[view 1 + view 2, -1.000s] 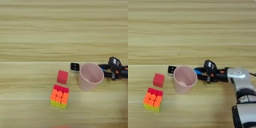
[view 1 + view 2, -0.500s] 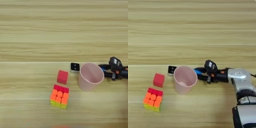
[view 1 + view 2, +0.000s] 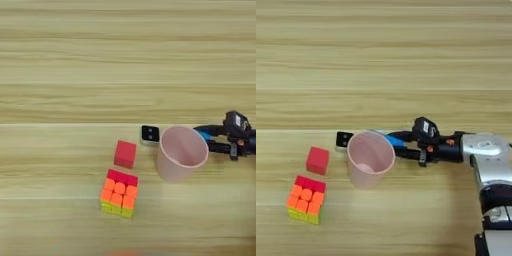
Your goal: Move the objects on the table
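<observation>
The right gripper has moved up a little since a second ago, blue bar [image 3: 395, 140] still pinched in the gripper [image 3: 397, 146] beside the smooth pink plastic cup [image 3: 370, 158], wood-grain counter [image 3: 384, 60], tiny black block [image 3: 150, 134] behind.

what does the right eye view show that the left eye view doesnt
Only the right eye view shows the silver forearm behind the gripper, running off the right and bottom edges. Only the left eye view shows extra bare table left of the red cube. Both show the pink cup, the puzzle cube, a small black block and a blue bar at the fingers.
</observation>
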You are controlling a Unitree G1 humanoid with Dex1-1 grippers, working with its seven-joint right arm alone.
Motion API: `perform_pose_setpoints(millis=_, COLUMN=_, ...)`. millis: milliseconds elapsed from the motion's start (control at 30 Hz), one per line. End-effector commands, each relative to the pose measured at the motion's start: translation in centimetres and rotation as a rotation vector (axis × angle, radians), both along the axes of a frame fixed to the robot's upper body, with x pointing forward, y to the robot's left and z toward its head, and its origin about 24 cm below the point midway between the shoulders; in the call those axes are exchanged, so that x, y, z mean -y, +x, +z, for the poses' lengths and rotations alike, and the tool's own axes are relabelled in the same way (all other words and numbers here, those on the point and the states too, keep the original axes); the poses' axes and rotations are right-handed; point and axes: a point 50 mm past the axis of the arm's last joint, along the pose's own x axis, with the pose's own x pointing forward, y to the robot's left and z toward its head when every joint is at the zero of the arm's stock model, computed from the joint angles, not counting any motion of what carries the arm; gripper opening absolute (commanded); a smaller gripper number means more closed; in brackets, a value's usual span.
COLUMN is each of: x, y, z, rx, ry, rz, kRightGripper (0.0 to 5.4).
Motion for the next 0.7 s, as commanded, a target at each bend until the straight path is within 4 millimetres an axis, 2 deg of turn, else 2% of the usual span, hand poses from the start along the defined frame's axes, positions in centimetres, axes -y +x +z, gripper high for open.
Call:
perform_pose_setpoints(millis=33, x=1.0, y=1.2, z=4.4, rx=0.159, ry=-0.023, rz=-0.031, kRightGripper=1.42)
perform_pose_setpoints(millis=700, x=-0.4, y=-0.7, z=10.0, rx=0.358, ry=0.015, rz=0.059, kRightGripper=1.42)
